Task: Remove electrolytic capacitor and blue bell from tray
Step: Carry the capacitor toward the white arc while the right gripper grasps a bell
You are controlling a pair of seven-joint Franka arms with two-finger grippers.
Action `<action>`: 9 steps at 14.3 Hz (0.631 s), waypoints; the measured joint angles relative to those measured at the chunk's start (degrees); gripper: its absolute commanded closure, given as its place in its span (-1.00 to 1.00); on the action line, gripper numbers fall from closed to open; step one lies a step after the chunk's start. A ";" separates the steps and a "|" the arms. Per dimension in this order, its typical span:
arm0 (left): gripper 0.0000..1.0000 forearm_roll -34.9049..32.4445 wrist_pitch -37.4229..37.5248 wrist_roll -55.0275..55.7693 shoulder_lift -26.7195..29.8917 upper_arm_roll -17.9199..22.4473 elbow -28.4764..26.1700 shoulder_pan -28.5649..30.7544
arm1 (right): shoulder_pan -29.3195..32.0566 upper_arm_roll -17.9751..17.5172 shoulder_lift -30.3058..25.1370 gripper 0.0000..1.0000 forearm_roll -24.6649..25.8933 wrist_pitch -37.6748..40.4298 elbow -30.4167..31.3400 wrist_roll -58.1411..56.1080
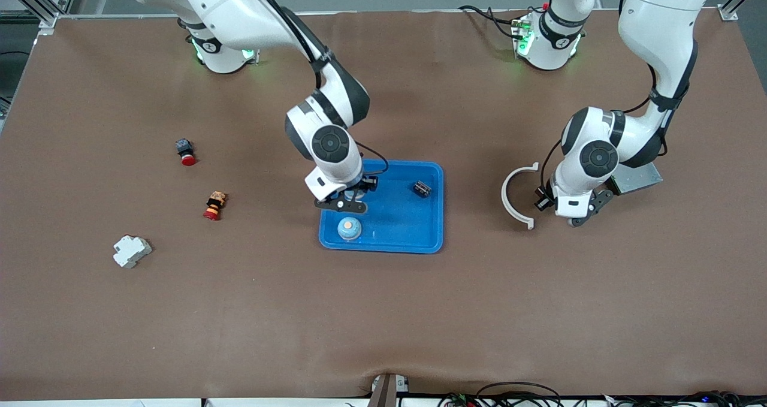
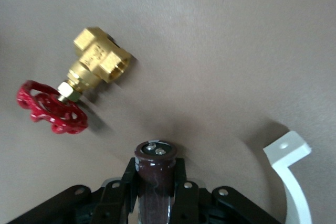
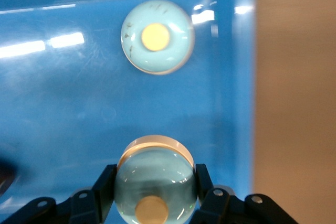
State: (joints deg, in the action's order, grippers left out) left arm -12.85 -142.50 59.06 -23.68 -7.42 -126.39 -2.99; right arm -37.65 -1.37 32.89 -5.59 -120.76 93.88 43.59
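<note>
My right gripper (image 1: 347,202) (image 3: 155,182) is over the blue tray (image 1: 413,239) (image 3: 63,108), shut on a pale blue bell (image 3: 155,187) with a tan button on top. The front view hides that bell under the hand. A second bell of the same kind (image 1: 349,228) (image 3: 157,36) sits in the tray nearer the front camera. My left gripper (image 1: 576,215) (image 2: 156,163) is low over the bare table toward the left arm's end, shut on a dark brown capacitor (image 2: 156,174), which it holds on its side.
A small dark part (image 1: 422,188) lies in the tray. A white curved bracket (image 1: 515,197) (image 2: 291,171) and a brass valve with a red handwheel (image 2: 79,85) lie by the left gripper. Two red push buttons (image 1: 186,152) (image 1: 214,206) and a white breaker (image 1: 132,251) lie toward the right arm's end.
</note>
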 measured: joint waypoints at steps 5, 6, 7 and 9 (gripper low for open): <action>-1.00 -0.01 -0.14 0.00 -0.39 -0.08 0.39 -0.13 | 9.95 0.82 -15.62 0.63 0.00 20.49 0.04 -18.64; -1.00 -0.01 -0.14 0.00 -0.38 -0.11 0.53 -0.19 | 12.74 1.01 -17.99 0.63 0.01 22.97 0.47 -23.75; -1.00 -0.01 -0.14 0.01 -0.38 -0.18 0.71 -0.22 | 15.60 1.14 -20.03 0.63 0.03 24.99 1.04 -28.74; -1.00 -0.01 0.38 0.01 -0.13 -0.33 1.36 -0.29 | 20.75 1.36 -23.59 0.63 0.93 26.53 3.64 -37.37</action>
State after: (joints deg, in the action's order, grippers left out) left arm -12.86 -142.12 59.07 -23.82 -7.76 -125.04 -3.29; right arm -16.90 0.00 9.30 -4.66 -94.23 97.52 6.22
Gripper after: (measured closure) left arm 0.216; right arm 0.348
